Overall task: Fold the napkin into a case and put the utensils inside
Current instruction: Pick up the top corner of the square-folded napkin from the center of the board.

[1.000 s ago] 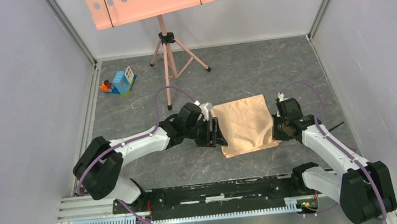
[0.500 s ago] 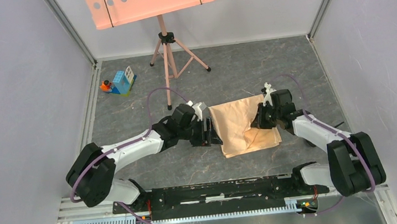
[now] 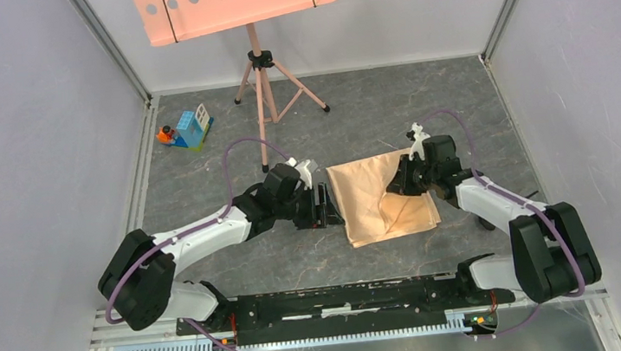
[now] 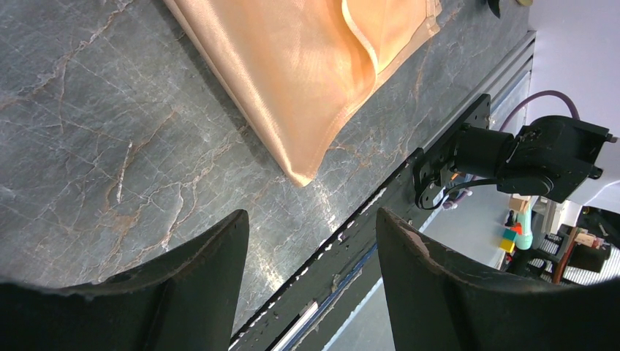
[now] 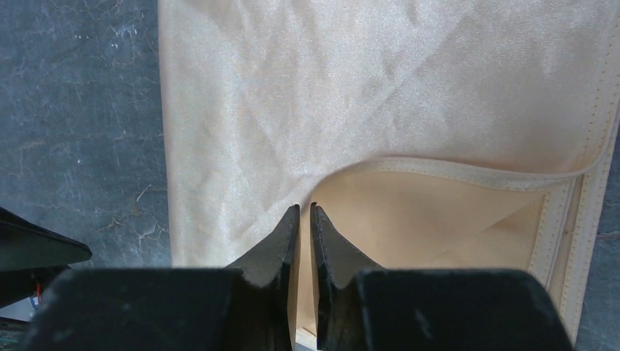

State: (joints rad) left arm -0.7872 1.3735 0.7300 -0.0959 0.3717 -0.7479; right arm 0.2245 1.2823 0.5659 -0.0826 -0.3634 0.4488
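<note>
The peach-orange napkin point(image 3: 367, 209) lies folded on the dark table between my arms. It also shows in the left wrist view point(image 4: 292, 73) and the right wrist view point(image 5: 329, 95). My right gripper point(image 3: 399, 185) is shut on the napkin's top layer point(image 5: 303, 208) and holds it peeled back toward the left, so the deeper orange layer beneath shows. My left gripper point(image 3: 325, 206) is open and empty just off the napkin's left edge, low over the table point(image 4: 311, 219). No case shows. The utensils are not clearly in view.
A salmon-pink perforated music-stand tray point(image 3: 236, 0) on a tripod point(image 3: 262, 93) stands at the back. A small toy block house point(image 3: 189, 129) sits at the back left. A slim dark piece point(image 3: 534, 195) lies by the right arm. Grey walls enclose the table.
My right gripper has moved from the napkin's right edge leftward over the cloth, dragging the top layer's corner with it. My left gripper has drawn back slightly to the left.
</note>
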